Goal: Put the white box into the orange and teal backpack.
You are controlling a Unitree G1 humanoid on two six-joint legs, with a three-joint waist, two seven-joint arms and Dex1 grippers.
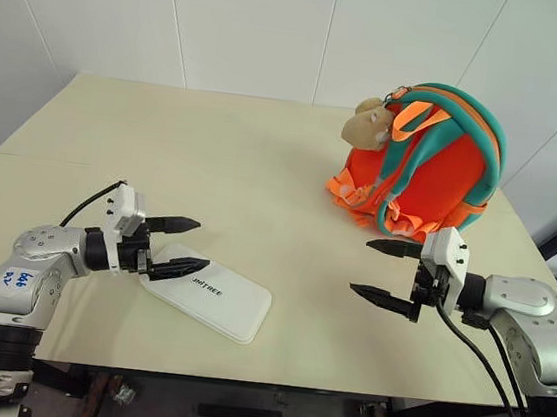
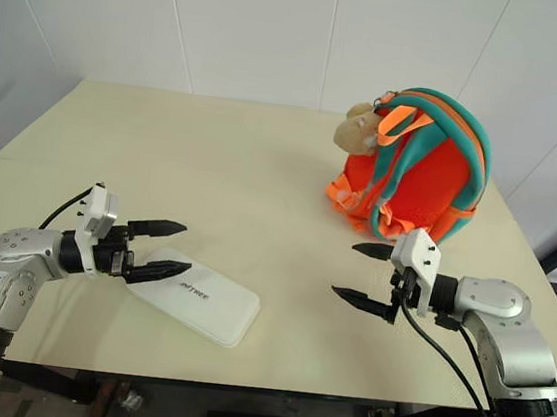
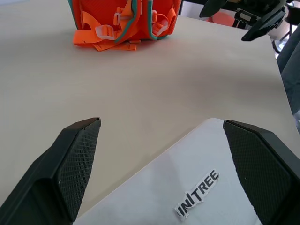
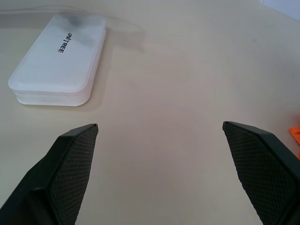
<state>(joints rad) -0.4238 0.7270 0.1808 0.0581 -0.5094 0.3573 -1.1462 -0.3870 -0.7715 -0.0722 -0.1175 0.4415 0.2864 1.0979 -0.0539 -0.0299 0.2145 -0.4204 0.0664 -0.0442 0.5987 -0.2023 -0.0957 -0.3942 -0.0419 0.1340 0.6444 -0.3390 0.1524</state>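
While both arms hover over the surface point(image 1: 262, 176) | left gripper point(image 1: 185, 247) spread wide, empty, white box point(image 1: 213, 297) lying flat just beneath its fingertips | right gripper point(image 1: 388, 273) spread wide, empty | orange and teal backpack point(image 1: 427, 163) upright just beyond right gripper

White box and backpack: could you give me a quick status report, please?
Left gripper open, over white box's near end, no grip. Right gripper open, empty, above bare table. Box flat; orange and teal backpack upright, far right. Nothing between them.
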